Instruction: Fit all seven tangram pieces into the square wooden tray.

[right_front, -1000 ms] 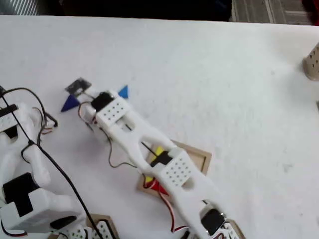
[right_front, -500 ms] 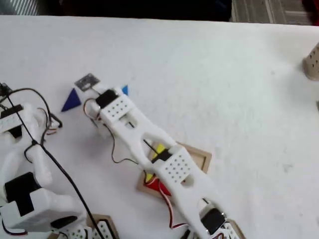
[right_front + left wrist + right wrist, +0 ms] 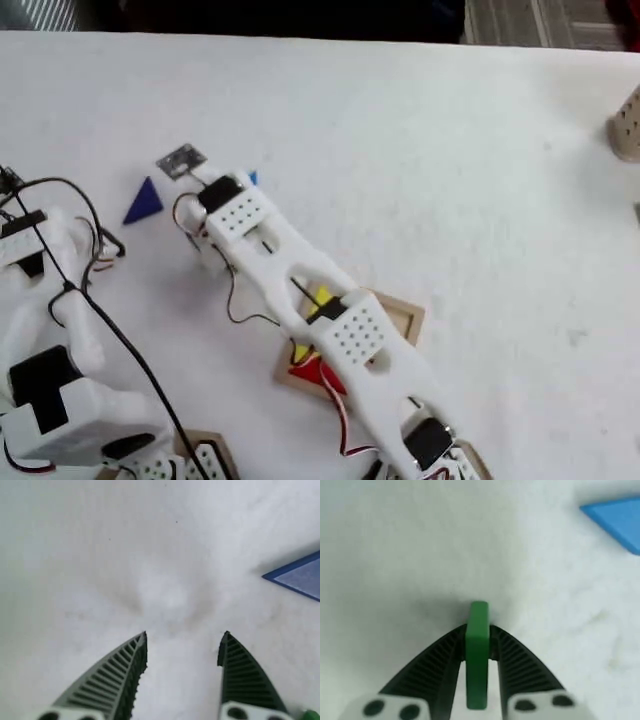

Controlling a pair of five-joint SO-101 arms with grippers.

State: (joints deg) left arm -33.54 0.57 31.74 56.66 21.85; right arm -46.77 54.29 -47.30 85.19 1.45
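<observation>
Two arms stand at the white table [image 3: 450, 150]. Over the past second the right arm [image 3: 300, 290], stretched from the near edge across the wooden tray [image 3: 408, 318], has swung its wrist a little farther out. The dark blue triangle [image 3: 143, 200], which the arm partly covered before, now lies fully bare, and less of the light blue piece [image 3: 251, 178] beside the wrist can be seen. The tray has stayed where it was.

From above, a yellow piece [image 3: 321, 299] and a red piece [image 3: 312, 372] lie in the tray, both showing on the left side of the arm crossing it. The right wrist view adds the grip itself: the right gripper [image 3: 479, 630] is clamped on a green piece [image 3: 478, 660], held edge-on over the table, with the light blue piece near it. The left wrist view gives the left gripper [image 3: 182, 640], its fingers spread apart over the table, with a corner of the dark blue triangle close by.
</observation>
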